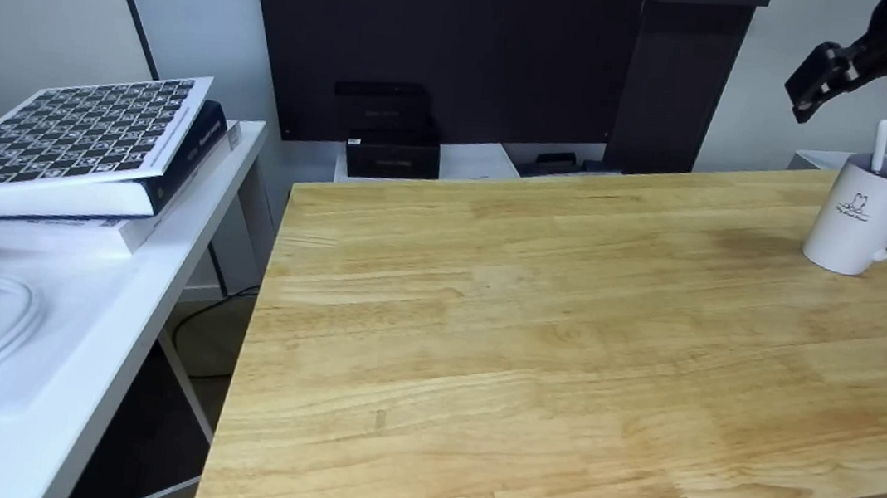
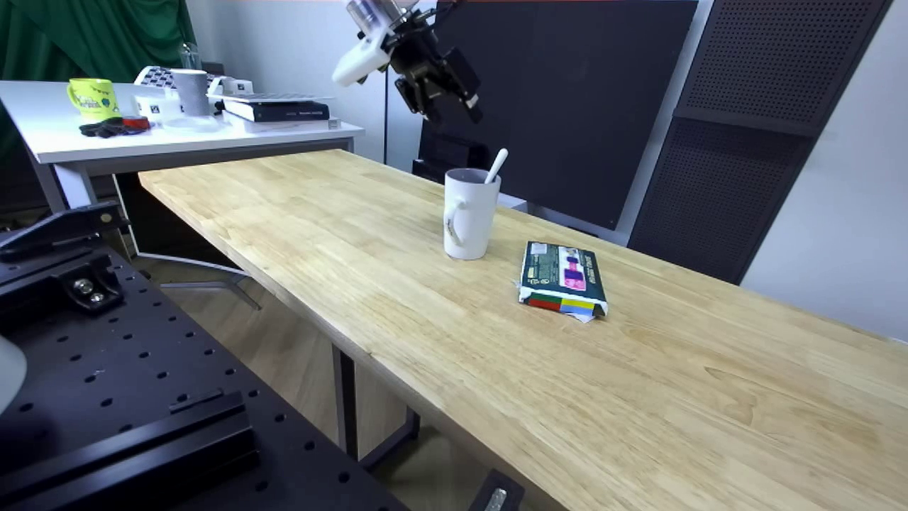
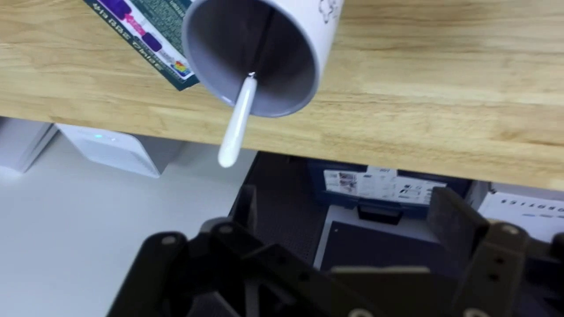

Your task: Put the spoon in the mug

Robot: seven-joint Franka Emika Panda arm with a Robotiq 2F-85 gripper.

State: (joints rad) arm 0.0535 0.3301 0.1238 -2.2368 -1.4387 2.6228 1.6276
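The white mug (image 1: 856,221) stands upright on the wooden table, with dark print and a side handle; it also shows in an exterior view (image 2: 468,223) and the wrist view (image 3: 324,31). The spoon (image 1: 880,144) leans inside the mug. Its white handle sticks out above the rim in an exterior view (image 2: 496,165) and the wrist view (image 3: 238,123), where a bit of metal shows below the handle; its lower end is hidden in the mug. My gripper (image 1: 854,91) is open and empty, above the mug and apart from the spoon; it also shows in an exterior view (image 2: 454,106) and the wrist view (image 3: 348,211).
A dark flat package (image 2: 562,273) lies on the wooden table (image 2: 369,234) beside the mug, near its handle side. The table's back edge runs close behind the mug. A white side table (image 1: 80,324) with stacked books (image 1: 62,147) stands past the table's end.
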